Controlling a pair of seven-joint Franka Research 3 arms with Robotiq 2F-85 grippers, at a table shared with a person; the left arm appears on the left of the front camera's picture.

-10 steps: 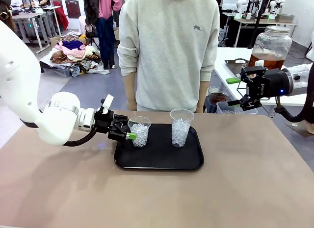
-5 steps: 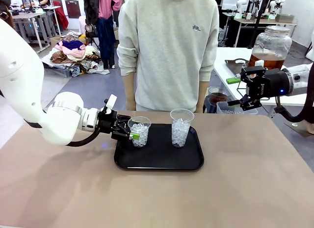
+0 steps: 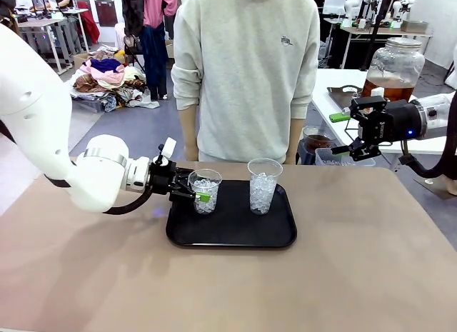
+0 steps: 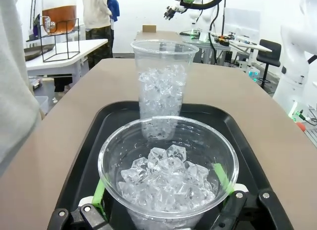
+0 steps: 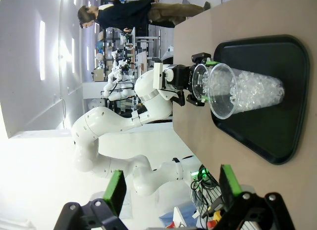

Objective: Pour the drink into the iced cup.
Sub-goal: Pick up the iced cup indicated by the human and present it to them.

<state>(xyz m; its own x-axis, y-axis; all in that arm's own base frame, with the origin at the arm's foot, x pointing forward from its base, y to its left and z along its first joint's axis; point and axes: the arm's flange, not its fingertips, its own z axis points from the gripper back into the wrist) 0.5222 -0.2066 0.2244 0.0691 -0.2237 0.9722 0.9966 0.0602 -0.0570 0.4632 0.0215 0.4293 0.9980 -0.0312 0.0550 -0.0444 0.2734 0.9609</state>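
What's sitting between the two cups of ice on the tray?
Nothing. In the front view, a bare strip of black tray separates the short cup from the tall cup.

You have a black tray [image 3: 235, 235] near the far edge of the table [image 3: 357, 275], with two iced cups standing upright on it, well apart. Your left gripper [image 3: 198, 193] lies level at the left cup [image 3: 207, 180], jaws spread to either side of it; you cannot tell whether the pads touch. The right cup [image 3: 263, 185] stands free. Your right gripper [image 3: 341, 134] hangs in the air past the table's far right corner, jaws apart and empty. Behind it a jar [image 3: 394, 61] of amber drink [image 3: 389, 91] sits on a white side table. A person [image 3: 246, 75] in a grey sweatshirt stands at the far edge, arms down.
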